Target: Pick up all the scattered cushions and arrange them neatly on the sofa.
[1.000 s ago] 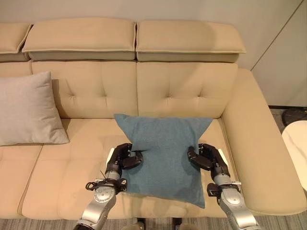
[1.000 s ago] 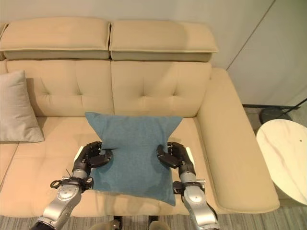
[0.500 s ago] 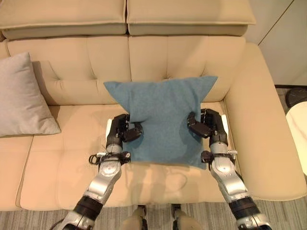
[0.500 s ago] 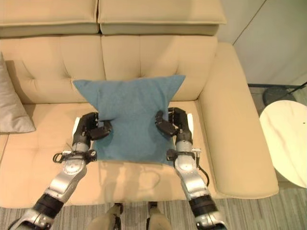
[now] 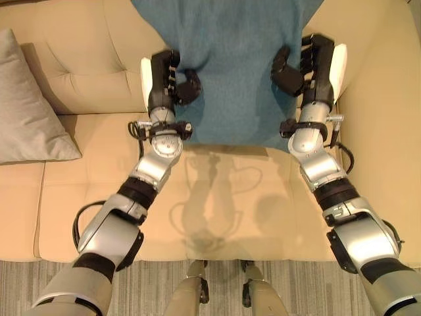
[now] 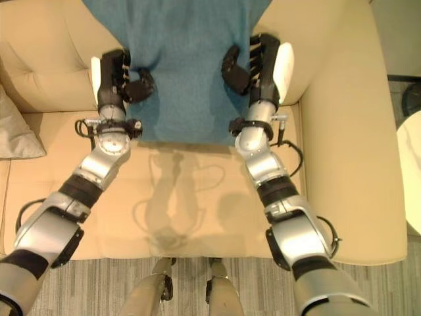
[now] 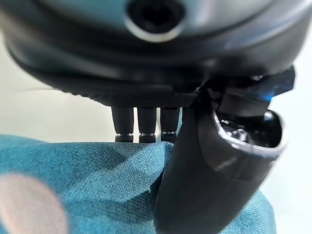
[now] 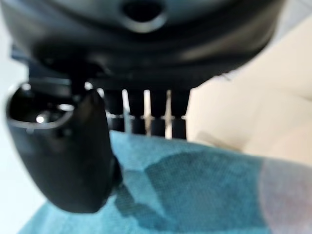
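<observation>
A teal cushion (image 5: 230, 66) hangs in front of the beige sofa's backrest (image 5: 85, 59), lifted clear of the seat. My left hand (image 5: 166, 82) pinches its left edge between thumb and fingers, and my right hand (image 5: 309, 66) pinches its right edge. In the left wrist view the thumb (image 7: 209, 165) presses on the teal cloth (image 7: 87, 180). The right wrist view has the thumb (image 8: 78, 156) clamped on the same cloth (image 8: 195, 190). The cushion's top runs out past the upper edge of the eye views. A grey cushion (image 5: 29, 112) leans against the backrest at far left.
The sofa seat (image 5: 223, 204) lies bare under the teal cushion. The right armrest (image 5: 388, 131) rises close beside my right arm. Grey carpet (image 5: 39, 283) shows along the sofa's front edge. A white round table's edge (image 6: 416, 184) sits at far right.
Both hands have raised the teal cushion off the seat and pushed it farther toward the backrest. The camera has tilted down and moved closer, so the sofa's top has left the picture.
</observation>
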`<state>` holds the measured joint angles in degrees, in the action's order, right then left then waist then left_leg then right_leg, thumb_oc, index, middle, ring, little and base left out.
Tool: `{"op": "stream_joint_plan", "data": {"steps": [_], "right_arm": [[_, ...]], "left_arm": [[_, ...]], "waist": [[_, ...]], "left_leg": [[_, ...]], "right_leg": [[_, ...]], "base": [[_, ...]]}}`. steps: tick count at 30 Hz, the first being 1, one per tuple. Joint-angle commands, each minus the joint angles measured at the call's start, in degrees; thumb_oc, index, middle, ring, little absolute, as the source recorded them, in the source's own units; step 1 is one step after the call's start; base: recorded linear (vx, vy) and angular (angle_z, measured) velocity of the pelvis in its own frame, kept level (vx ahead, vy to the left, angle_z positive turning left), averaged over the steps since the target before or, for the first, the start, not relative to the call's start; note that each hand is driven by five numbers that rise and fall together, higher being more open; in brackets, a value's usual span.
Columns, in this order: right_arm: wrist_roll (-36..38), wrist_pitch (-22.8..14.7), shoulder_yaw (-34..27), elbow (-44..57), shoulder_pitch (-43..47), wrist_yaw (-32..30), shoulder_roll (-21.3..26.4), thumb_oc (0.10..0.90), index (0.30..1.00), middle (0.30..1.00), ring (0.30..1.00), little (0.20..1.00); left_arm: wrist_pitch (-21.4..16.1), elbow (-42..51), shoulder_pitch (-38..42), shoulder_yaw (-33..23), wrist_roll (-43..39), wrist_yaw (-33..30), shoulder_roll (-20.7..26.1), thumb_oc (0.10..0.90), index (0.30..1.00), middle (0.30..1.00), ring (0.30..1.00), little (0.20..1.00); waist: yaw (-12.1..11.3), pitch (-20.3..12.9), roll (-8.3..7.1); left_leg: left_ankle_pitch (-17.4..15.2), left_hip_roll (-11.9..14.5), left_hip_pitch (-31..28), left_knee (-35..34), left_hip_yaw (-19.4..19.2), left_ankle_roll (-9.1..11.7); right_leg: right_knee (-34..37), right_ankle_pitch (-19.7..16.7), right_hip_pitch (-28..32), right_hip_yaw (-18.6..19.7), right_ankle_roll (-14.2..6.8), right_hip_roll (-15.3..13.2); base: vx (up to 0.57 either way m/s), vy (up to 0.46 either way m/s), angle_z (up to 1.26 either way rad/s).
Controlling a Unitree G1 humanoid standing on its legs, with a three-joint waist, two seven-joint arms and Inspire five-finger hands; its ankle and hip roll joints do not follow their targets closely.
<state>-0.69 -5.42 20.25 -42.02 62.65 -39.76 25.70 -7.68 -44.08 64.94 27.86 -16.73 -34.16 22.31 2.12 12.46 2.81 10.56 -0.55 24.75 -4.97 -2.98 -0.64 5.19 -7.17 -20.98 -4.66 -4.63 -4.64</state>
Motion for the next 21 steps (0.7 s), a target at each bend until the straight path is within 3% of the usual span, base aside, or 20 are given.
{"op": "stream_joint_plan", "data": {"steps": [1, 4, 13, 21], "right_arm": [[-2.73, -5.66, 1.26, 2.84, 12.67, -2.31, 0.92, 0.800, 0.900, 0.900, 0.900, 0.900], [0.38, -3.88, 4.31, -3.09, 15.55, -0.01, 1.98, 0.800, 0.900, 0.900, 0.900, 0.900], [2.58, -1.06, 8.08, -10.57, 14.37, 5.15, 3.17, 0.800, 0.900, 0.900, 0.900, 0.900], [3.21, -0.24, 7.69, -9.47, 11.64, 7.03, 4.78, 0.800, 0.900, 0.900, 0.900, 0.900]], "left_arm": [[-8.87, 1.28, 13.61, 2.66, 2.90, 0.51, 1.54, 0.800, 0.900, 0.900, 0.900, 0.900], [-8.76, -2.57, 15.37, 2.46, -0.78, 2.04, 2.31, 0.800, 0.900, 0.900, 0.900, 0.900], [-7.59, -7.40, 9.97, 0.37, -5.30, 5.25, 2.45, 0.800, 0.900, 0.900, 0.900, 0.900], [-7.19, -6.95, 4.65, -3.09, -7.85, 6.48, 4.60, 0.800, 0.900, 0.900, 0.900, 0.900]], "waist": [[-0.62, -2.46, -1.09], [-0.51, -1.74, -1.06], [-0.63, -0.46, -1.30], [-0.91, 0.04, -1.36]], "left_leg": [[-5.50, 0.26, 0.38, 0.18, -1.48, 3.94], [-4.85, 0.41, 1.62, -0.03, -1.28, 4.21], [-4.09, 0.71, 2.12, -0.03, -0.50, 4.83], [-3.93, 0.87, 1.81, -0.03, -0.14, 5.15]], "right_leg": [[-3.71, 2.25, -3.87, -0.36, -4.00, -0.75], [-3.16, 1.81, -4.83, -0.30, -3.97, -0.19], [-2.93, 1.58, -5.46, -0.55, -3.55, 0.41], [-2.85, 1.84, -5.12, -0.81, -3.22, 0.91]], "base": [[-0.02, -0.026, 0.03], [-0.01, -0.023, -0.11], [-0.01, -0.027, 0.08], [-0.01, -0.010, 0.00]]}}
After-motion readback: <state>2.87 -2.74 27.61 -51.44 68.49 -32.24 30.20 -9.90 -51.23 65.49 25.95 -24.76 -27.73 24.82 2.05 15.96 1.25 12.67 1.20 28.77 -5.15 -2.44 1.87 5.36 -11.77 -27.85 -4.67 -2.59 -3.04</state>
